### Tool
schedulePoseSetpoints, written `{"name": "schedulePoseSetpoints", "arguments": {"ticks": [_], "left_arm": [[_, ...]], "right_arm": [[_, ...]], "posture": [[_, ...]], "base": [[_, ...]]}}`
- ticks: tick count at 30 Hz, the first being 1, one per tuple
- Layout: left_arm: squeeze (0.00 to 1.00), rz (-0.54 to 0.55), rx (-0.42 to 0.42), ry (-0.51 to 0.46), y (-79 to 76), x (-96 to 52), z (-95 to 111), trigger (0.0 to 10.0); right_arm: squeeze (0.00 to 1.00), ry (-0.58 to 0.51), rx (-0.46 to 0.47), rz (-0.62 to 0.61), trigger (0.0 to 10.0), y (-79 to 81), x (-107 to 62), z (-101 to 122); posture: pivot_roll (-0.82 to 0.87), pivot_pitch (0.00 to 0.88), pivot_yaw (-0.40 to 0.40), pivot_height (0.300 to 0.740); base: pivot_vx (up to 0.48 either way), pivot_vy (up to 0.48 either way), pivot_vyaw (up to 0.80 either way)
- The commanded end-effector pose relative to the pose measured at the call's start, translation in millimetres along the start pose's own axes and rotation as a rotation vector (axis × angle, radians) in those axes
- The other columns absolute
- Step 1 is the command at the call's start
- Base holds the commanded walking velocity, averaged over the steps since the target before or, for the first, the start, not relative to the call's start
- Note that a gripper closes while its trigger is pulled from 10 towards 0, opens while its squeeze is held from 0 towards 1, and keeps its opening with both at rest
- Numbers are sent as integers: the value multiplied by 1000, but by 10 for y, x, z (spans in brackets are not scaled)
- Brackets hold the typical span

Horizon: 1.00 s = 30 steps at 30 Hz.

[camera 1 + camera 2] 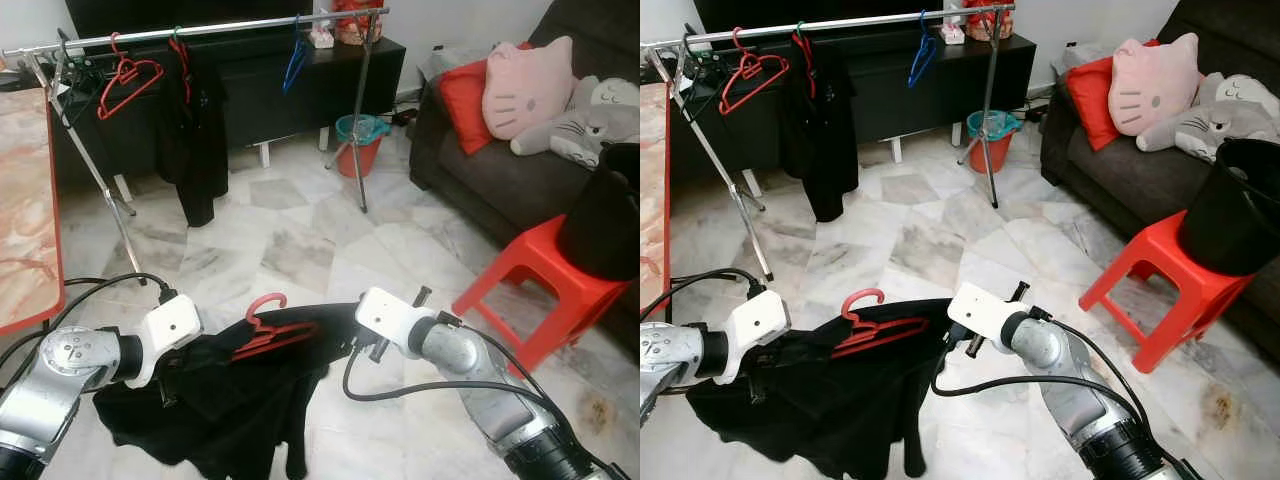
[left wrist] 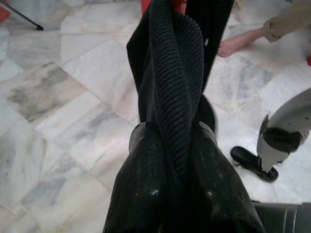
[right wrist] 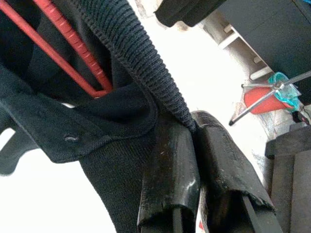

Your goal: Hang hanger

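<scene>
2 silver arms, white wrist housings, black cables, glossy black fingers [image 3: 170,179]

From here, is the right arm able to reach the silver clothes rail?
Probably not yet. The right tool is shut on the black knitted garment, and open marble floor separates it from the silver clothes rail.

We see the room in bright, even daylight, the pale marble floor [image 1: 300,240] carrying a soft sheen and only faint shadows. Both head views are sharp, with slight bowing toward their edges. In the right wrist view the floor is blown out to pure white glare, while the black garment [image 3: 112,145] stays dark but readable. The left wrist view is evenly lit and softens close to the lens.
</scene>
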<state>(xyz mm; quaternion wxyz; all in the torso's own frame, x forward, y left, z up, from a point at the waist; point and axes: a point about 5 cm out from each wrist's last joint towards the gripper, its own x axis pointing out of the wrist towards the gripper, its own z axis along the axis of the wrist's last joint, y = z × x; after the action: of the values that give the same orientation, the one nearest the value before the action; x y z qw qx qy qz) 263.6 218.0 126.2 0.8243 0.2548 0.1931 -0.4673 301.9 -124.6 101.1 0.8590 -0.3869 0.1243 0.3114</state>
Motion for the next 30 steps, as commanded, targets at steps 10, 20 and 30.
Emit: {"name": "schedulePoseSetpoints", "arguments": {"ticks": [10,20,30], "left_arm": [[0,-167,16,-36,-40,-263,32,10000],[0,-142,45,-144,75,-359,174,10000],[0,-357,44,-247,-142,-432,268,10000]], "right_arm": [[0,79,-40,-48,0,-183,-82,-166],[0,85,-68,4,0,-132,-77,-182],[0,136,-139,24,0,-138,-92,-283]], "posture": [[34,40,-70,740],[34,42,-76,740],[34,43,-76,740]], "base": [[0,0,0],[0,0,0],[0,0,0]]}}
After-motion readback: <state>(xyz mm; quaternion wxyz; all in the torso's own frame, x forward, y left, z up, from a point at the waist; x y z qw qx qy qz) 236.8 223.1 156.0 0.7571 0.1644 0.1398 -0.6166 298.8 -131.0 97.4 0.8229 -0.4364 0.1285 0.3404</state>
